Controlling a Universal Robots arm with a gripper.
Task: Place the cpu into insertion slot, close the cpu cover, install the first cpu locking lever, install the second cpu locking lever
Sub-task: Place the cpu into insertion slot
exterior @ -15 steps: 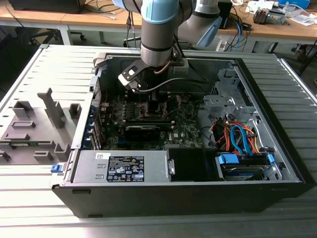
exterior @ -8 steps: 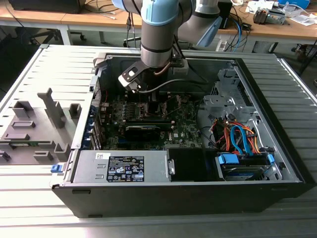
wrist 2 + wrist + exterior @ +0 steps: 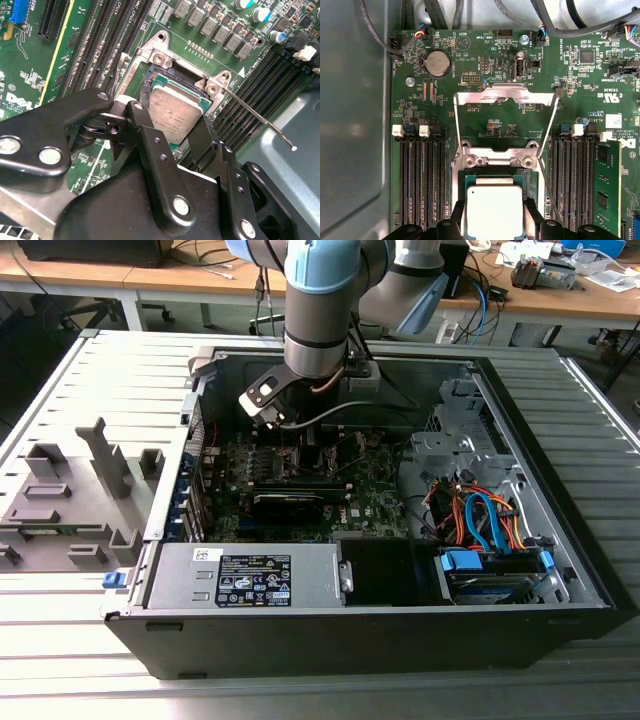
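We see the computer case [image 3: 590,580] lying open on the slatted table [image 3: 100,370], with the motherboard [image 3: 370,505] on its floor and the power supply [image 3: 250,575] along the wall nearest the exterior view. In the first wrist view the cpu [image 3: 494,210] lies over the insertion slot [image 3: 495,161], with the gripper [image 3: 495,216] touching its two opposite sides. The cpu cover [image 3: 505,93] lies swung open beyond the slot, and memory slots [image 3: 420,180] flank the socket

Setting: robotics lab or electronics workshop. Evidence: slatted metal worktable [image 3: 70,370]; opened desktop computer case [image 3: 380,635] lying on it, green motherboard [image 3: 375,505] exposed; grey fixture blocks [image 3: 60,510] at the exterior view's left; wooden benches [image 3: 160,278] along the far side, with trailing cables [image 3: 487,310] and loose parts [image 3: 545,270]; industrial robot arm [image 3: 320,310] over the case.
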